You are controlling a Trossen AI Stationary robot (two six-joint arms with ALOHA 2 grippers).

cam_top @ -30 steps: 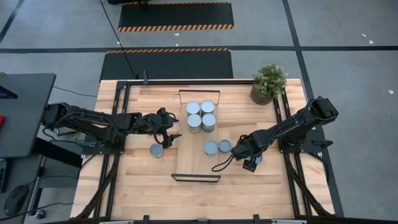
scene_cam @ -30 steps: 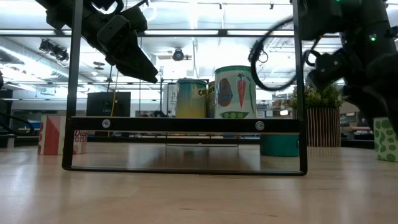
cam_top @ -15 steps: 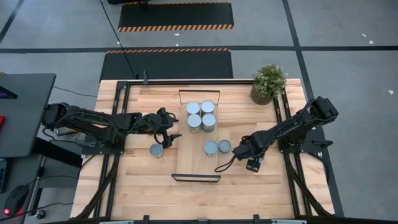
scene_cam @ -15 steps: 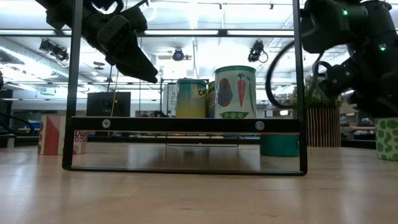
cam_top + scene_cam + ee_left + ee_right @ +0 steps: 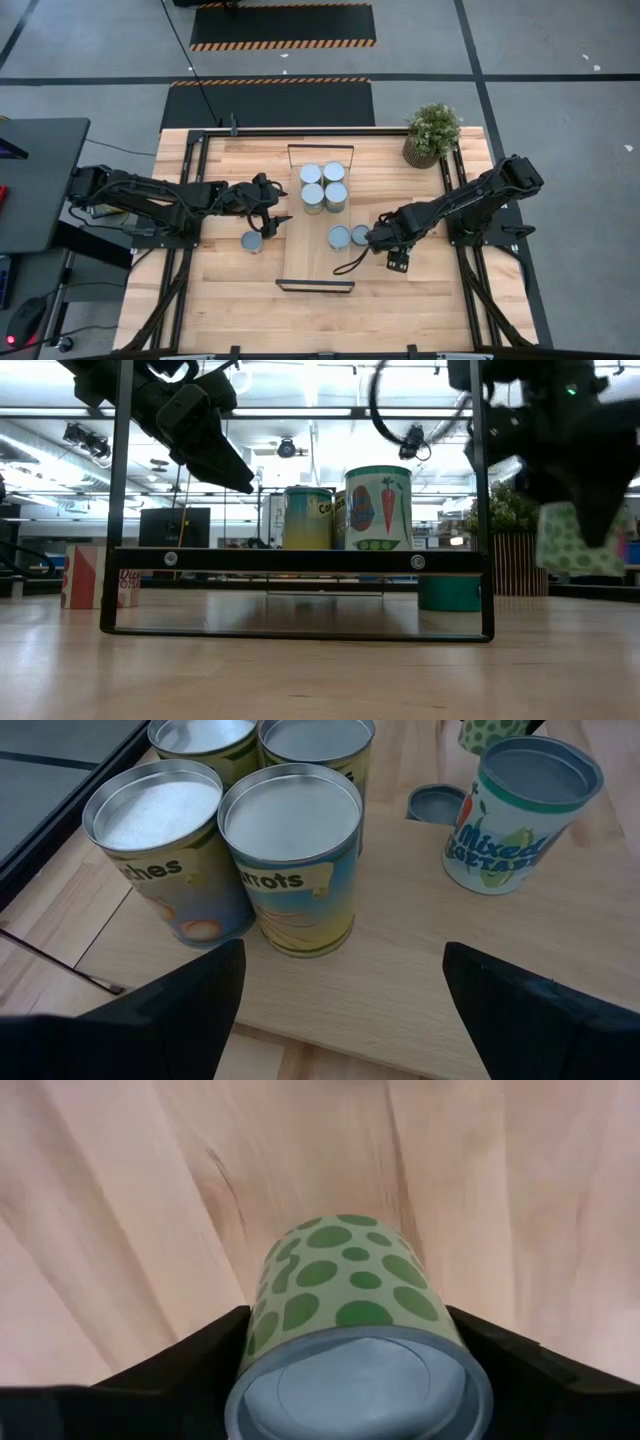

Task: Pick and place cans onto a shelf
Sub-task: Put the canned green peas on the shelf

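The shelf [image 5: 320,255] is a long light-wood board with black end frames. It carries a block of several cans [image 5: 323,185] at its far end and one more can [image 5: 340,237] nearer the middle. One can [image 5: 251,241] stands on the table left of the shelf, another just right of it. My right gripper [image 5: 384,240] is shut on a green-dotted can [image 5: 575,540] just right of the shelf; the high view hides this can under the gripper. My left gripper [image 5: 272,222] is open and empty above the shelf's left edge, and also shows in the low view [image 5: 215,455]. My right gripper pinches the green-dotted can by its side wall [image 5: 262,1330] between the two fingers [image 5: 170,1375], near the silver top end. The fingers come from above, slanting down along the can. The can hangs slightly tilted, lifted clear of the table.
A potted plant [image 5: 432,133] stands at the table's far right corner. In the left wrist view a "Mixed Vegetables" can [image 5: 520,810] stands beside the block of cans [image 5: 295,850]. Bare shelf board lies toward the near end [image 5: 318,270].
My right gripper has gone toward the table's left edge, up to the shelf's right side, and risen. The green-dotted can, which stood on the table at the right, is now lifted clear and carried along, slightly tilted.
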